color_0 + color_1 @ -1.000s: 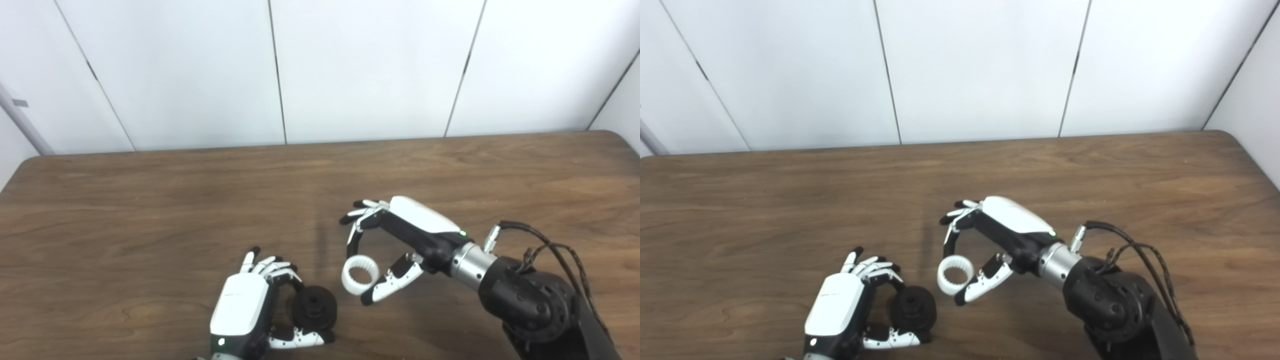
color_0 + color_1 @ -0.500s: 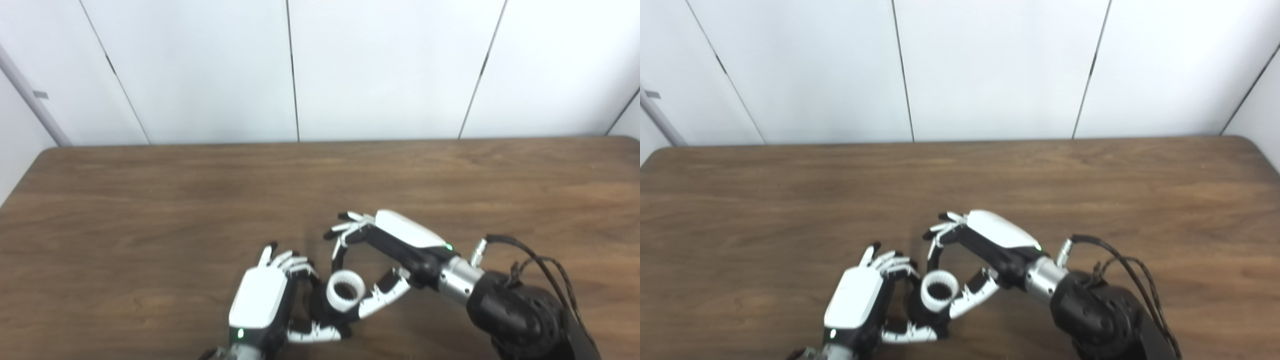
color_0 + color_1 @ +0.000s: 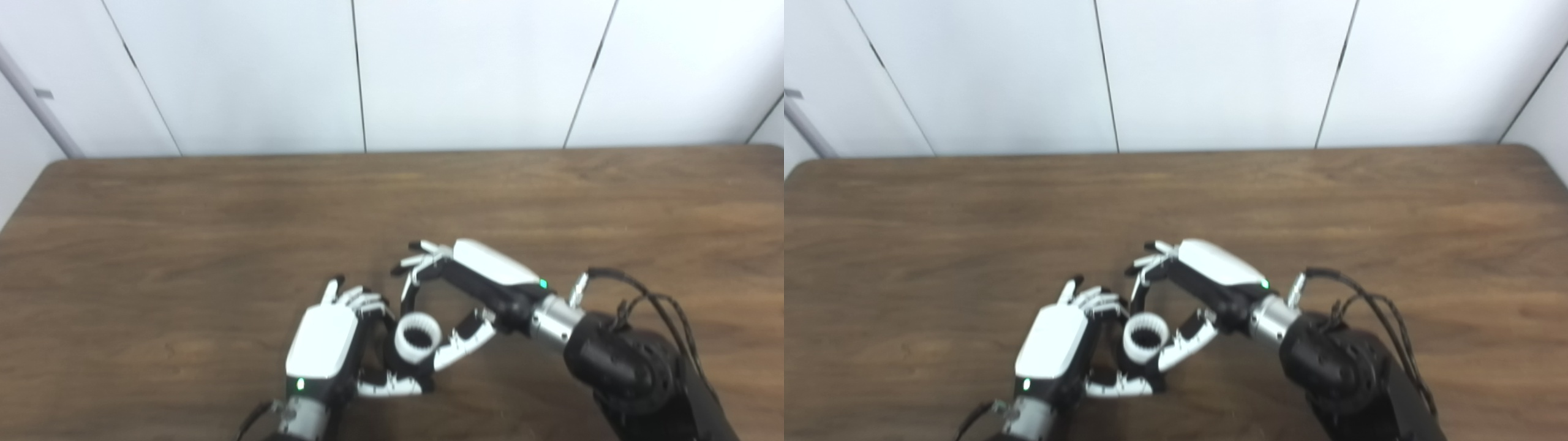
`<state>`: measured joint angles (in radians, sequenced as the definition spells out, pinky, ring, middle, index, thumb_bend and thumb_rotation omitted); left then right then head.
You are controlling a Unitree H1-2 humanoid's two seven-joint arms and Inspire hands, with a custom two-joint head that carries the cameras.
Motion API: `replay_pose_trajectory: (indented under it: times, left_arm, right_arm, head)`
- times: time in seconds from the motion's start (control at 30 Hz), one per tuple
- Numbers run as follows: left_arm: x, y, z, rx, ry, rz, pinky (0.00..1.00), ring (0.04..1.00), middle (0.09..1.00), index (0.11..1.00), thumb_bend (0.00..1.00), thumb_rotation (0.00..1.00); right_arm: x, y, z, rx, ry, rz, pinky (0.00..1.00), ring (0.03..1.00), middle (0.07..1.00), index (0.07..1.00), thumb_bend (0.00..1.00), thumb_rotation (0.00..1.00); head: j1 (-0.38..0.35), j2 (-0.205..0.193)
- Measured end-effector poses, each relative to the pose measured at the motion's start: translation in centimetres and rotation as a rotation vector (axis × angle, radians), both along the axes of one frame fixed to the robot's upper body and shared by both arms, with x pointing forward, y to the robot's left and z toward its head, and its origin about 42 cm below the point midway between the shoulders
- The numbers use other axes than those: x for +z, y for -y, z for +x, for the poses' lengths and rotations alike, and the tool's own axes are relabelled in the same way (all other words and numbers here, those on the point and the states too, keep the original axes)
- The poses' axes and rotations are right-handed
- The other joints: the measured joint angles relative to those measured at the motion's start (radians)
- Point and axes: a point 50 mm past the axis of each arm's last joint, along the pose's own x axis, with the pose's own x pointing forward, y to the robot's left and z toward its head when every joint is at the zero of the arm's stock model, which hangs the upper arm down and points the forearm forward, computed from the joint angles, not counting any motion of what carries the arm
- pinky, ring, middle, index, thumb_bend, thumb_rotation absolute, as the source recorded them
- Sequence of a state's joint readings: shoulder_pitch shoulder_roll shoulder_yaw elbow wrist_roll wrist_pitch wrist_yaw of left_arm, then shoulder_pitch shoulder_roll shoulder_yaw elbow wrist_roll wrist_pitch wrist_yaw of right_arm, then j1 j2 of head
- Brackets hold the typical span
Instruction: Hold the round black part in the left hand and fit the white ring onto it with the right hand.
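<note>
Pinching the white ring (image 3: 418,336), the right robot hand (image 3: 471,288) sets it against the round black part (image 3: 392,361) gripped by the left robot hand (image 3: 324,343).

No text, label, brand, number or sign can be read anywhere in either view.
</note>
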<state>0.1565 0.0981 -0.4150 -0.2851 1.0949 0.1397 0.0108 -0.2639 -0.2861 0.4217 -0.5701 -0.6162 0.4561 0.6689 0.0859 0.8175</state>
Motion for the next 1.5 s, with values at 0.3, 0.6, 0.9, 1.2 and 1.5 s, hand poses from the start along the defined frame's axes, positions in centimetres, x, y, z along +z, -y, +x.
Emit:
replay_pose_trajectory:
  times: [0.3,0.6,0.9,1.2,1.5]
  left_arm:
    - [0.5,0.0,0.0,-0.009,-0.014,0.004,1.0,0.853,0.748,0.483,0.52,0.05]
    - [0.8,0.2,0.0,-0.012,-0.028,0.003,1.0,0.856,0.747,0.483,0.52,0.05]
    - [0.8,0.2,0.0,-0.012,-0.031,0.004,1.0,0.857,0.745,0.483,0.52,0.05]
    - [0.9,0.2,0.0,-0.012,-0.032,0.007,1.0,0.855,0.744,0.483,0.52,0.05]
    - [0.9,0.3,0.1,-0.012,-0.036,0.008,1.0,0.857,0.747,0.483,0.52,0.05]
  right_arm:
    - [0.2,0.2,0.5,-0.011,0.004,-0.001,1.0,0.981,0.847,0.484,0.52,0.13]
    - [0.3,0.3,0.6,-0.017,0.005,0.002,1.0,0.977,0.844,0.484,0.52,0.13]
    - [0.2,0.2,0.6,-0.015,0.003,-0.002,1.0,0.983,0.841,0.484,0.52,0.13]
    - [-0.2,-0.1,0.5,-0.004,-0.007,-0.014,1.0,0.981,0.839,0.484,0.52,0.13]
    - [-1.1,0.1,0.6,-0.005,-0.033,-0.034,1.0,0.978,0.838,0.484,0.52,0.13]
  head:
    - [0.0,0.034]
    - [0.0,0.052]
    - [0.005,0.06]
    - [0.005,0.063]
    - [0.005,0.063]
